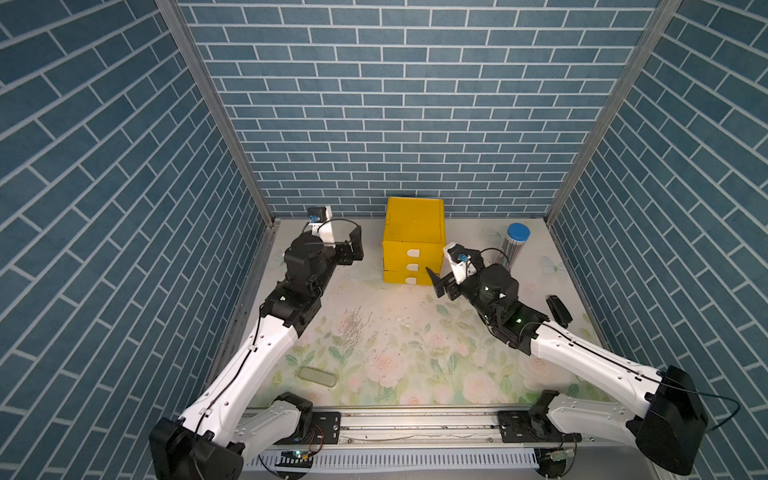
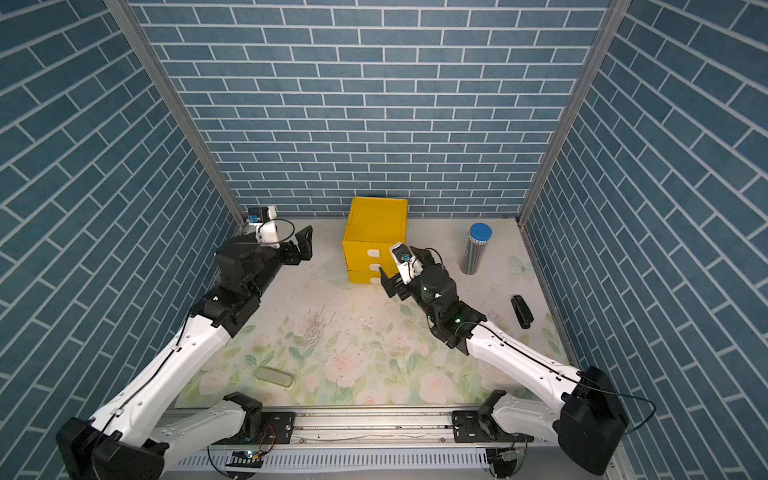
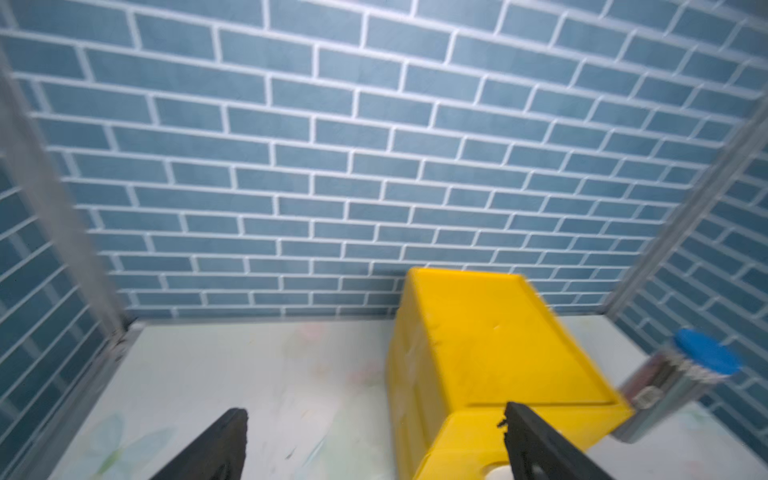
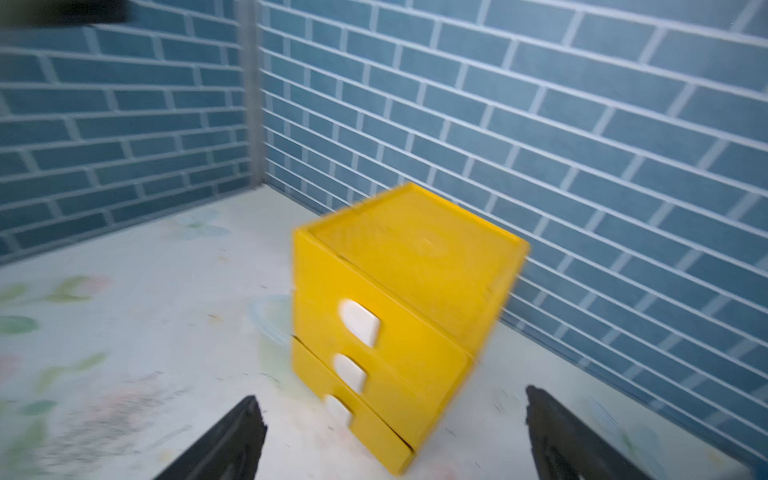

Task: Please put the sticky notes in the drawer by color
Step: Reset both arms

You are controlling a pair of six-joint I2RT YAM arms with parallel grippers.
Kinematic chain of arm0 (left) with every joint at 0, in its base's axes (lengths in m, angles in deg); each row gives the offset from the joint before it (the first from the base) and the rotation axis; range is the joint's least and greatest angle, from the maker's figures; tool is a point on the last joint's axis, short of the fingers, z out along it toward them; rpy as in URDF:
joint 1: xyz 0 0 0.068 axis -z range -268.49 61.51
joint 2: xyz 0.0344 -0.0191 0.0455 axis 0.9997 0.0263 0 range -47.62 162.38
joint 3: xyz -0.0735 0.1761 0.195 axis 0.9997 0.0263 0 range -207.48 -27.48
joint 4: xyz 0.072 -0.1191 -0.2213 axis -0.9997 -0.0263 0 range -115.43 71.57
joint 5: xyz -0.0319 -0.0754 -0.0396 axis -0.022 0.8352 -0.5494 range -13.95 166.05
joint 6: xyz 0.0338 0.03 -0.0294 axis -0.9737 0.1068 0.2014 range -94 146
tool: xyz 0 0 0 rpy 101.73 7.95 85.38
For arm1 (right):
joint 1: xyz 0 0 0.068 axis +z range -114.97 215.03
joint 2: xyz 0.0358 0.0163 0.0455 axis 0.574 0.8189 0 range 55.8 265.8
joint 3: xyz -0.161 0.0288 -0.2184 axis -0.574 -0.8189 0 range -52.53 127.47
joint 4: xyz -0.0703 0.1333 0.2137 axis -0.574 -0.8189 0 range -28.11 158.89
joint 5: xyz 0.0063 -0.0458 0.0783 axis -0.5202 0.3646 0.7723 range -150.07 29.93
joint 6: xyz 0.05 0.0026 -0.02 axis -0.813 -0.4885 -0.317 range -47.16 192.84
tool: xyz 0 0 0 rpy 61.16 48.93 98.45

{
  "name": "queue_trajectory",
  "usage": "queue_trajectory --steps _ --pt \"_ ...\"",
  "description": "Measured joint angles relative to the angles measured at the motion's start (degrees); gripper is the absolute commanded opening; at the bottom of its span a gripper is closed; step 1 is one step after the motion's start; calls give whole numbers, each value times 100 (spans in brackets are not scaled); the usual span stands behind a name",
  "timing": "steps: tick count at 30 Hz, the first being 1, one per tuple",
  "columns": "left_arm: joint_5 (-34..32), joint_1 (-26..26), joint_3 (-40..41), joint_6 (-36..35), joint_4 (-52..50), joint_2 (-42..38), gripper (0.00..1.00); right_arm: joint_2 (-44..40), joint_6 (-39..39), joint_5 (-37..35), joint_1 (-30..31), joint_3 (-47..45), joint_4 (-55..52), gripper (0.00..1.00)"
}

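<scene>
Blue brick-print walls (image 1: 374,104), floral mat (image 1: 395,365) — scuffed, yellow drawer (image 1: 413,232) at back

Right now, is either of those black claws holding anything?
No, the left gripper and the right gripper both stand open, with nothing between their jaws.

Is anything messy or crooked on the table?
Yes. The yellow drawer cabinet seems to have its bottom drawer poking out a little past the two above. There are also dark specks and scribbly marks on the flowery mat in front of it.
</scene>
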Motion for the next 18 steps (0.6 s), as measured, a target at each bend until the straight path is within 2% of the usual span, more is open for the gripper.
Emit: queue_trajectory --steps 5,8,12,18 --pt "-848 -149 2402 -544 1486 -55 100 -153 22 -181 -1530 -1384 522 100" --pt "-1226 -289 3259 -793 2249 186 100 -208 -24 -219 -2164 -2275 1217 100" --pt "-1447 -444 3781 -1172 3652 590 100 157 -22 -238 -2542 -3038 2367 99" --pt "-1360 -789 4085 -1578 5163 1502 100 833 -39 -122 -2973 -3410 3810 99"
